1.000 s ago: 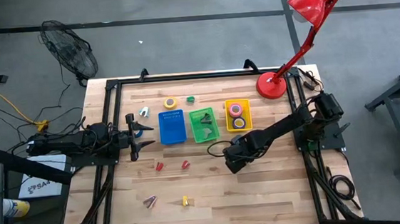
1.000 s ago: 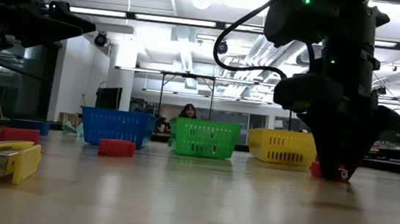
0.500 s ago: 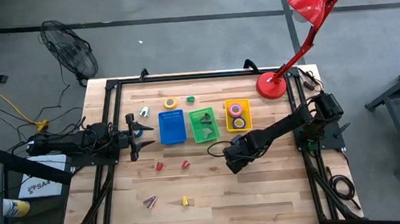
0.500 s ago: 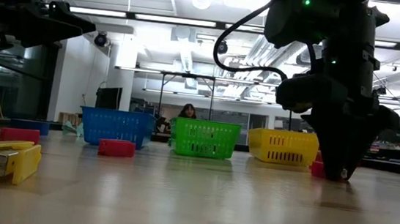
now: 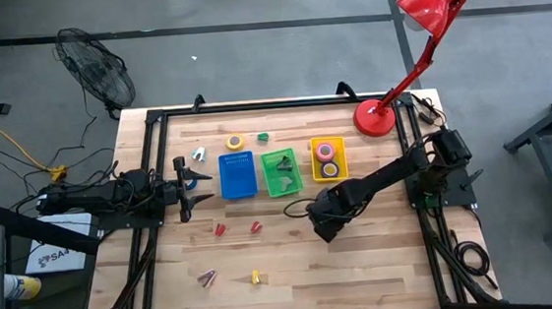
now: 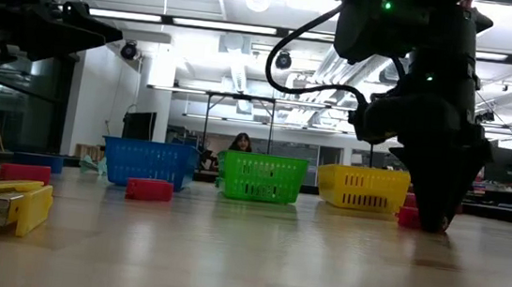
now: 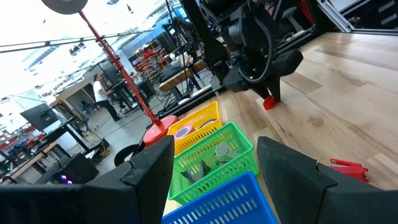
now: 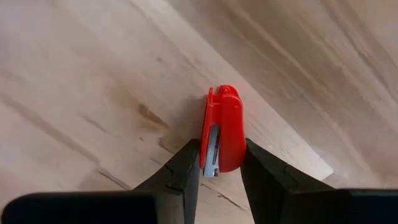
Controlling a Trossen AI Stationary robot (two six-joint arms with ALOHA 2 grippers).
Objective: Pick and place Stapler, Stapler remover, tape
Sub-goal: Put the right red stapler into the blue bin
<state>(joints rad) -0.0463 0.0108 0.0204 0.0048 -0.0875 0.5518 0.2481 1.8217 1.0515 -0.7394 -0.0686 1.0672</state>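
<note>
A wooden table seen from above, with two dark robot arms reaching in from its sides. The right gripper is low over the table in front of the baskets, its jaws closed on the sides of a small red stapler that lies on the wood. From table height, the red stapler shows just beside the gripper's tip. The left gripper hangs at the table's left edge, its jaws open and holding nothing.

Three plastic baskets stand in a row near the table's far side: a blue basket, a green basket holding dark items, and a yellow basket holding a pink tape roll and a second roll. A yellow tape roll lies on the table beyond the blue basket. Two more red staplers lie near the table's middle, and a yellow stapler lies nearer the front edge. A red desk lamp stands at the far right corner.
</note>
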